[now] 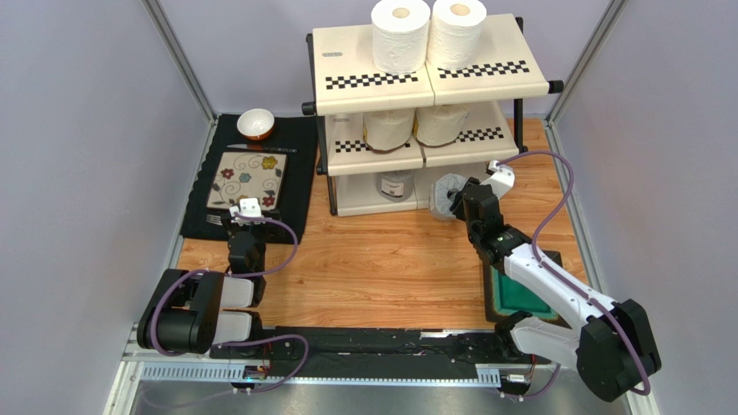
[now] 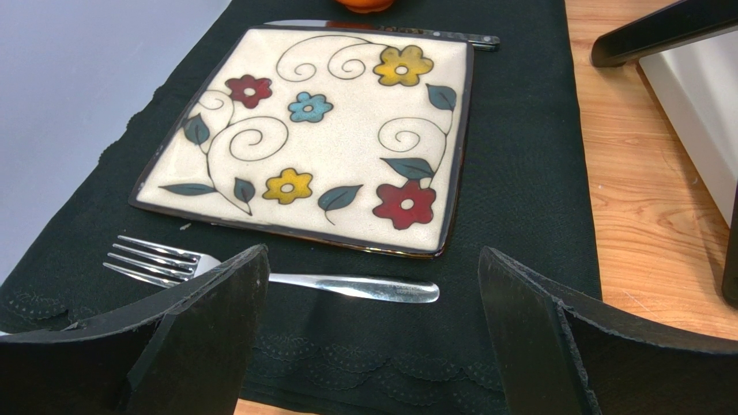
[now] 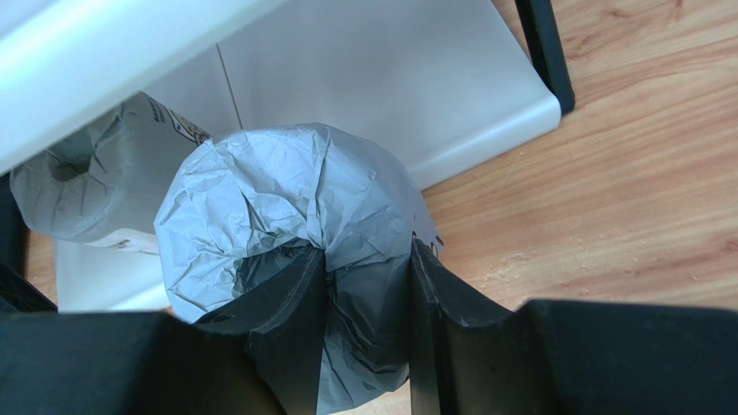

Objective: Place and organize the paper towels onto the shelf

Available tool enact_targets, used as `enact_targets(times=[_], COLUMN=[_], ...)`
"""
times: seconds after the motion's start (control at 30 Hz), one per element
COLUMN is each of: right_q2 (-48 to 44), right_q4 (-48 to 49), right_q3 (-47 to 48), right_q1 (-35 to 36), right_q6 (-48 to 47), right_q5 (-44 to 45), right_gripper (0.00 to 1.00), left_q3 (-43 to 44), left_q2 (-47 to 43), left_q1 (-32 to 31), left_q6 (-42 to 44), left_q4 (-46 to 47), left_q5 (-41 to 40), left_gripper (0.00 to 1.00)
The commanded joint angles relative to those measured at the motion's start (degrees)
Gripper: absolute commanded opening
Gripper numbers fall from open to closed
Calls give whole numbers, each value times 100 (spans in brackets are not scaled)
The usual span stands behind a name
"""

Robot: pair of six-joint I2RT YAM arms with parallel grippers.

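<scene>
One grey roll is at the shelf's bottom front, axis tilted, end facing the right gripper, which pinches its wall. Its base is hidden; the left gripper gapes.

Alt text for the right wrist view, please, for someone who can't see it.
The right gripper pinches a roll wrapped in crinkled grey paper, at the front edge of the shelf's lowest cream panel. A second grey-wrapped roll sits on that panel to the left, and wooden tabletop shows on the right.
</scene>
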Motion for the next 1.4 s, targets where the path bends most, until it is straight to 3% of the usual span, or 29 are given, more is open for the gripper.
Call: enact_targets(times=[0.0, 0.33, 0.73, 1.37], right_q2=[47, 469, 1233, 1998], right_q4=[1310, 2434, 3349, 3648], right_q3=[214, 47, -23, 179], right_q1=[-151, -362, -388, -397], right_q6=[-140, -237, -52, -43], right_q5=[-166, -764, -650, -545], right_gripper=[28, 29, 28, 27], left_q3=[-1334, -1334, -1334, -1334], left_q2=[3, 3, 3, 12], left_q1=[36, 36, 36, 36], left_q6=[40, 40, 40, 40], left_q4=[167, 167, 167, 167], left_q5=[31, 31, 31, 31], left_gripper=[99, 99, 99, 99])
